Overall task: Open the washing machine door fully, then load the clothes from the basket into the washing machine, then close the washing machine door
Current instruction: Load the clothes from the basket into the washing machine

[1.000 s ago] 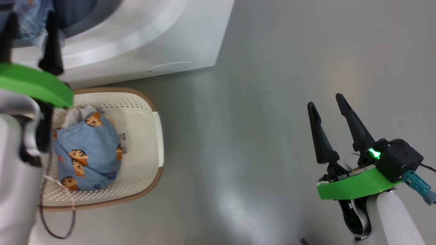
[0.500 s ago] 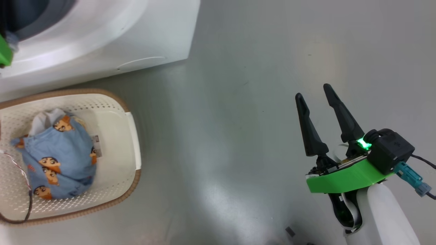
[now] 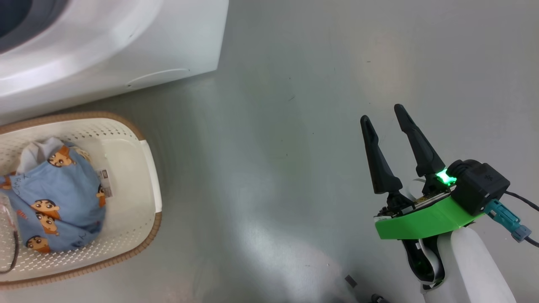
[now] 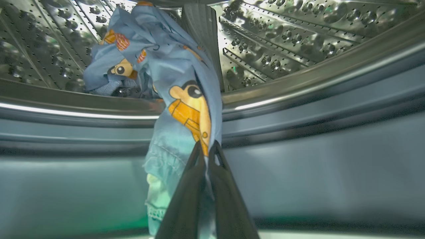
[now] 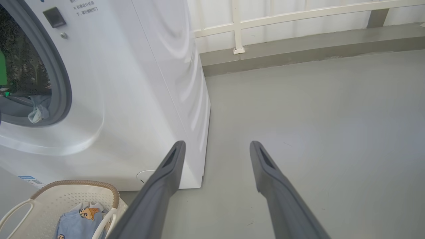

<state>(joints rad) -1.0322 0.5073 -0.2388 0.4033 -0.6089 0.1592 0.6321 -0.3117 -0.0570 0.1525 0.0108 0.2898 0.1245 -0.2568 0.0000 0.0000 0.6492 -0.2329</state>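
Closest to me, the right gripper [image 3: 381, 112] hung over the bare floor [image 3: 273, 147] with its fingers spread wide and nothing between them. It was well apart from everything, so I saw little risk there.

Further along, the basket [image 3: 149, 176] sat just in front of the washing machine [image 3: 126, 38]. A bundle of blue cartoon-print clothes [image 3: 54, 202] lay in it, so the loading looked far from done. The basket was light and stood right under the opening, and I judged that an arm coming down could easily knock it aside.

The real worry was deepest in, at the mouth of the drum [image 4: 282, 36]. One garment [image 4: 179, 76] was only half inside. Its upper part lay in the drum, and the rest trailed down over the grey rubber seal [image 4: 298, 113]. The left gripper [image 4: 207, 146] was clamped tight at the garment's lower edge and seemed to have a fold nipped between its tips, though I couldn't be certain.

If it drew back while gripping like that, it would likely drag the garment out onto the floor. If it simply let go, the hanging weight could slide the garment out anyway. Left draped there, the garment would probably be trapped against the seal when the door closed.
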